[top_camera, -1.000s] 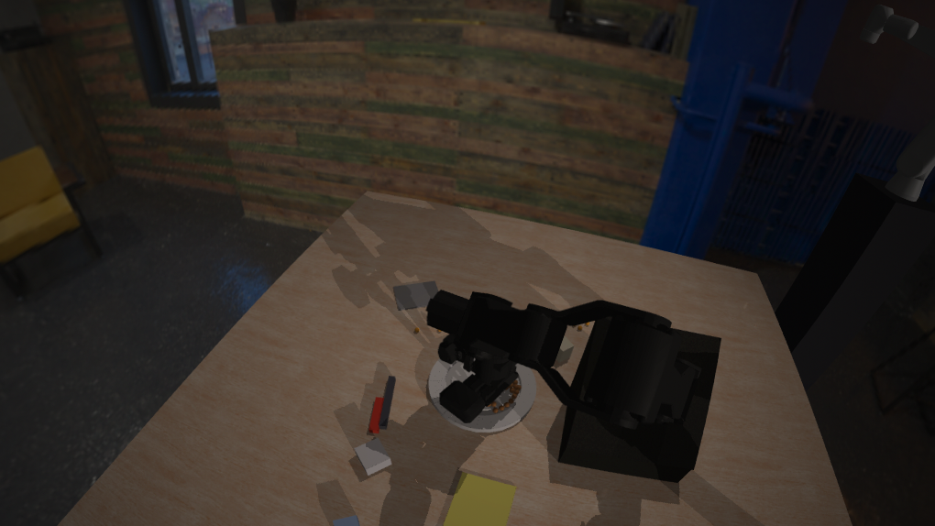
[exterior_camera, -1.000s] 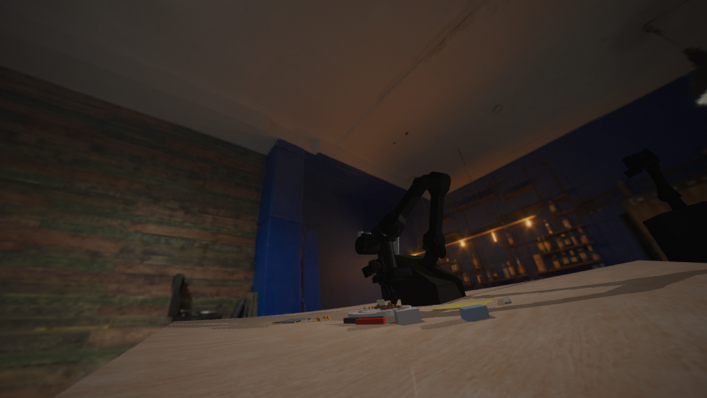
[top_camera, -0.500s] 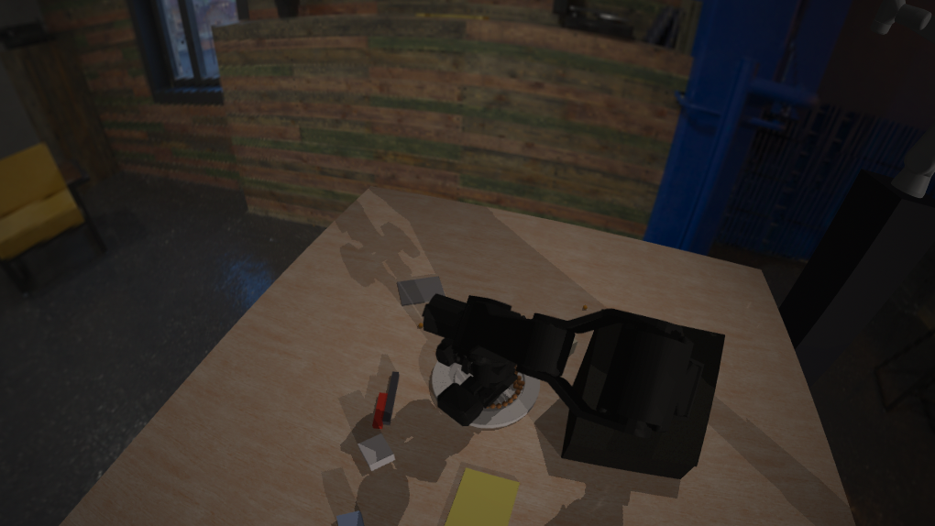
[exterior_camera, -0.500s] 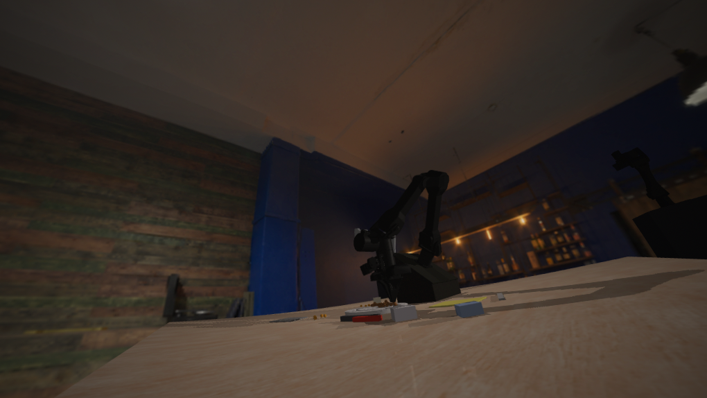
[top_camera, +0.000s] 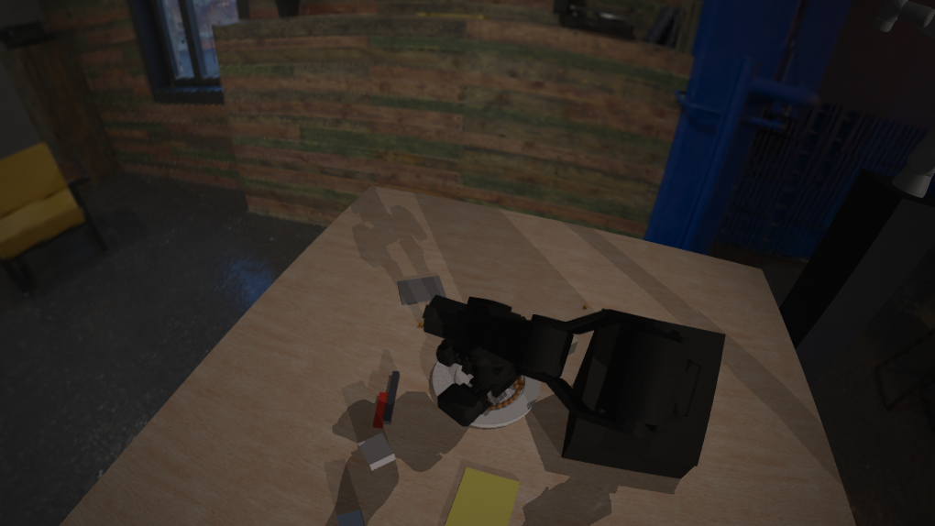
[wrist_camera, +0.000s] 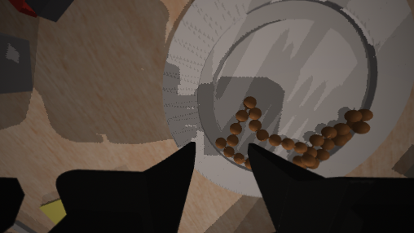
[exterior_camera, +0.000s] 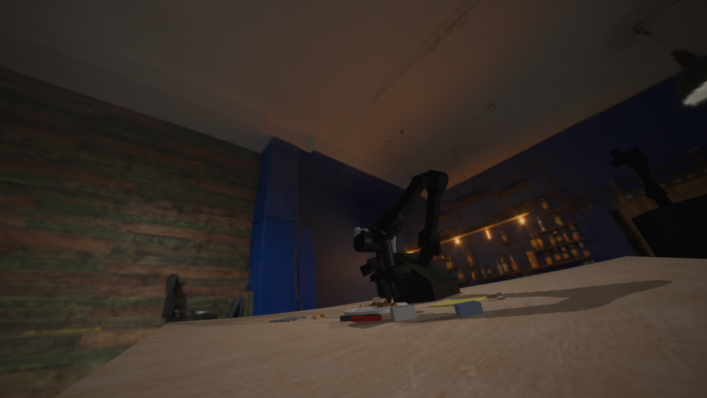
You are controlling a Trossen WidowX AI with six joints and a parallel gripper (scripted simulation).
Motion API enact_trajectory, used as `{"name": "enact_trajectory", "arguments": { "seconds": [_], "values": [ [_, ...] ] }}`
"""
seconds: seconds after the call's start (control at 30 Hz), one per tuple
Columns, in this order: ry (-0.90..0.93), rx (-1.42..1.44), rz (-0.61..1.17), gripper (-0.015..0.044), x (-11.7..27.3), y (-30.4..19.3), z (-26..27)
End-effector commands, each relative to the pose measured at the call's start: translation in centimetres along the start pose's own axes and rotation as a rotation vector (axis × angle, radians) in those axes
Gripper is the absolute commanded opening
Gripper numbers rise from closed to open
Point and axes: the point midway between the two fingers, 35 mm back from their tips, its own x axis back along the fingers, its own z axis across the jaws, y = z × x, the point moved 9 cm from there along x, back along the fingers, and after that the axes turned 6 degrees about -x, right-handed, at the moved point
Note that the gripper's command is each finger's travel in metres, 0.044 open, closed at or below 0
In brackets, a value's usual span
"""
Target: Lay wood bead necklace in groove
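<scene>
Wrist view: tool (top_camera: 480, 382) (exterior_camera: 391, 295) (wrist_camera: 222, 147) about half open, nothing gripped, its tips over the near rim of the round board (top_camera: 502, 407) (exterior_camera: 347, 314) (wrist_camera: 391, 94). Bead necklace (top_camera: 520, 390) (exterior_camera: 382, 304) (wrist_camera: 288, 143) bunched on the board, partly across its near part, partly along the groove at right. Farther left, dark block (wrist_camera: 14, 65) on counter (top_camera: 261, 392) (exterior_camera: 296, 356) (wrist_camera: 110, 77).

Yellow flat square (top_camera: 483, 498) (exterior_camera: 457, 301) (wrist_camera: 55, 212) on the wooden surface (top_camera: 261, 366) (exterior_camera: 247, 361) (wrist_camera: 98, 53), red-and-dark bar (top_camera: 380, 410) (exterior_camera: 366, 318) lying near a pale block (top_camera: 377, 451) (exterior_camera: 403, 313), blue block (top_camera: 351, 519) (exterior_camera: 468, 308), dark flat rectangle (top_camera: 420, 290) (exterior_camera: 287, 319), yellow chair (top_camera: 38, 202) on the floor, plank wall (top_camera: 366, 117) (exterior_camera: 123, 207), lit bottle shelves (exterior_camera: 562, 261) beyond
</scene>
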Motion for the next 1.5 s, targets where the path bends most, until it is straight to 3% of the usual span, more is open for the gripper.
{"name": "enact_trajectory", "arguments": {
  "seconds": [0.0, 0.13, 0.87, 1.27, 1.47],
  "values": [
    [-0.001, 0.003, 0.001, 0.0341, 0.0, 0.0, 0.0],
    [-0.001, -0.002, 0.004, 0.044, 0.1, -0.1, 0.0],
    [-0.001, 0.001, 0.007, 0.044, 0.4, 0.0, 0.0],
    [-0.003, 0.22, 0.004, 0.0125, 3.4, 4.1, -1.6],
    [-0.003, 0.22, 0.004, 0.012, 2.6, 4.1, -1.6]
  ]
}}
